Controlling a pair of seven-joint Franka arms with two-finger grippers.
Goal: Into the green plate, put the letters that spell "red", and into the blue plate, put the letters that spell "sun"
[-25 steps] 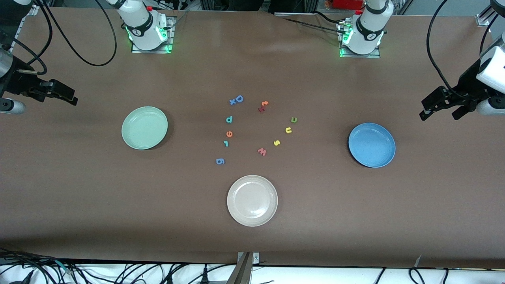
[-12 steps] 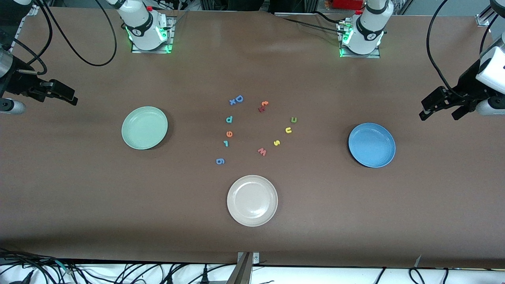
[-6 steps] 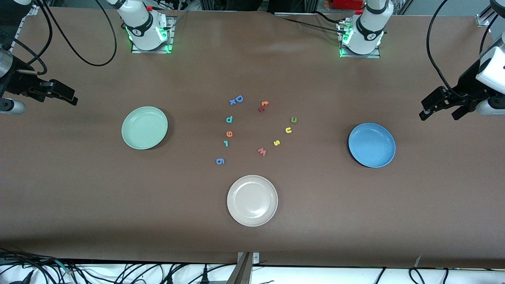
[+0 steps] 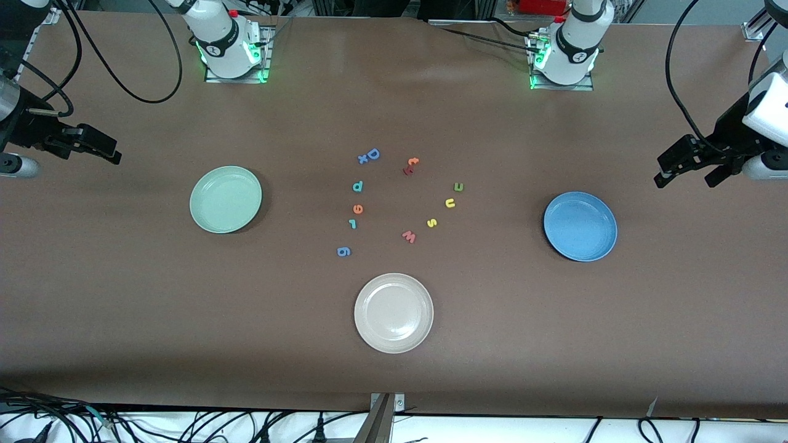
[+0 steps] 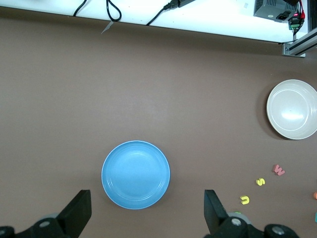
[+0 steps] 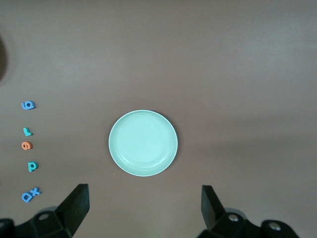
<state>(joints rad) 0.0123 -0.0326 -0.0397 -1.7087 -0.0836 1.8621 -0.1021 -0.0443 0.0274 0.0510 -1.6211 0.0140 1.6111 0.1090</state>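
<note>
My left gripper (image 4: pixel 683 173) hung in the air at the left arm's end of the table, fingers (image 5: pixel 77 214) spread as wide as they go, with nothing between them and nothing touched; from its wrist I looked straight down on the blue plate (image 4: pixel 580 226), which sat bare. My right gripper (image 4: pixel 106 149) waited the same way at the right arm's end, fingers (image 6: pixel 74 205) parted fully and holding nothing, with the green plate (image 4: pixel 225 199) below its wrist camera, also bare. All the foam letters lay flat on the brown table (image 4: pixel 123 295) in the middle, between the two plates and well apart from both. On the side toward the green plate the teal "d" (image 4: pixel 357 185), the orange "e" (image 4: pixel 357 209) and the teal "r" (image 4: pixel 352 224) ran in a short line, each a little nearer the front camera than the one before. On the side toward the blue plate the olive-green "n" (image 4: pixel 458 186), the yellow "u" (image 4: pixel 450 203) and the yellow "s" (image 4: pixel 431 223) ran in a slanting line of their own. Around them lay a blue "D" (image 4: pixel 372 154) touching a small blue "x" (image 4: pixel 362 159), an orange "t" (image 4: pixel 413 162) against a dark red letter I could not read, a pinkish "w" (image 4: pixel 409 236) and a blue "g" (image 4: pixel 343 251). A cream-white plate (image 4: pixel 393 312) sat nearest the front camera.
</note>
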